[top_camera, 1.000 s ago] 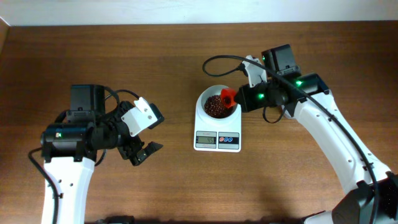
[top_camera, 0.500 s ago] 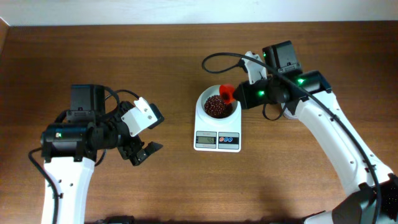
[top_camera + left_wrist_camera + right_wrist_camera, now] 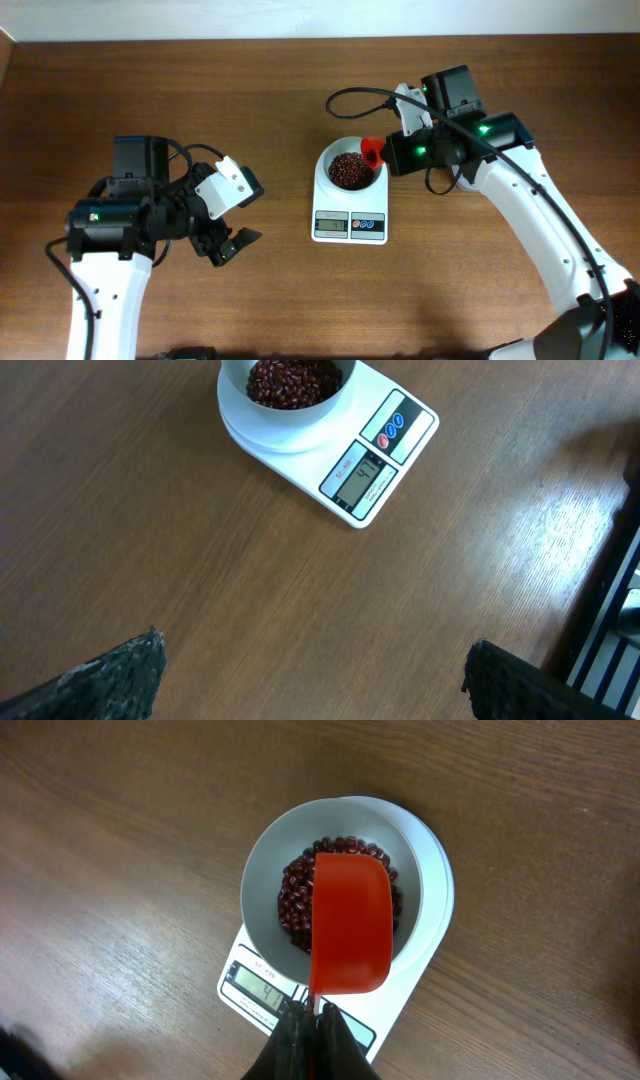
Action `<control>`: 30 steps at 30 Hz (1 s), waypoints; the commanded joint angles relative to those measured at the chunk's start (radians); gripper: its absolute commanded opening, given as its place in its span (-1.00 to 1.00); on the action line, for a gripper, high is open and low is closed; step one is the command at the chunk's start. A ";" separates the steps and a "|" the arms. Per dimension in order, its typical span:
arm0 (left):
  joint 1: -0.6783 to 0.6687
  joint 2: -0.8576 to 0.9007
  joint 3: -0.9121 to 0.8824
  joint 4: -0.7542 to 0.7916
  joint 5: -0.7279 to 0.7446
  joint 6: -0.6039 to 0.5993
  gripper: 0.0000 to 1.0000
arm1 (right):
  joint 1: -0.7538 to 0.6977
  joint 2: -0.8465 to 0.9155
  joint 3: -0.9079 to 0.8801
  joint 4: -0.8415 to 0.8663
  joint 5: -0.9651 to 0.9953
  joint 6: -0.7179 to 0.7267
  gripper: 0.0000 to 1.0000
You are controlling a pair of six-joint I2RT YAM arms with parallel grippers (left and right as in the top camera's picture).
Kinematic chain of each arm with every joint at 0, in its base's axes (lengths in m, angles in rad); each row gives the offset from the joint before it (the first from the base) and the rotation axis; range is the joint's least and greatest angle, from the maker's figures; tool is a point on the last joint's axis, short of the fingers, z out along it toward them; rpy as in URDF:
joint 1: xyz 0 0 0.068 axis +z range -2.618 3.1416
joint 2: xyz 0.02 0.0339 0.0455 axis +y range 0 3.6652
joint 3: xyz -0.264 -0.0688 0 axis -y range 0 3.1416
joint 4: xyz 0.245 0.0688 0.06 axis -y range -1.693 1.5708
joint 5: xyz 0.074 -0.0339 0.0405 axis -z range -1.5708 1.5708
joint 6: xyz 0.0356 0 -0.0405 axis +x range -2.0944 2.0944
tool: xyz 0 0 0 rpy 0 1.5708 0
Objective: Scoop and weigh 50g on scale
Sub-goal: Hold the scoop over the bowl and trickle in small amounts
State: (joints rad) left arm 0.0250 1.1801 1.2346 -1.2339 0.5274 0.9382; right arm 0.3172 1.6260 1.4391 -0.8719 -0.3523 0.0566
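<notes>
Right wrist view shows the right gripper (image 3: 308,1020) clamped on the red scoop (image 3: 350,925) by its handle, poised above the scale (image 3: 437,885) and its bowl (image 3: 262,880) to top up the beans (image 3: 297,902) inside, while the left gripper (image 3: 232,243) idles wide open, empty, well aside.
</notes>
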 commanded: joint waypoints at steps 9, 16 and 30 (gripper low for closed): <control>0.002 -0.006 0.010 -0.001 0.022 -0.010 0.98 | 0.018 0.006 0.021 0.020 0.009 0.011 -0.92; 0.002 -0.006 0.010 -0.001 0.022 -0.010 0.98 | 0.018 0.006 0.021 0.023 -0.006 0.011 -0.92; 0.002 -0.006 0.010 -0.001 0.022 -0.010 0.98 | 0.030 0.016 0.029 0.038 0.021 -0.019 -0.92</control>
State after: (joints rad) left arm 0.0250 1.1801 1.2346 -1.2335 0.5274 0.9386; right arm 0.3374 1.6375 1.4502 -0.8371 -0.3466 0.0277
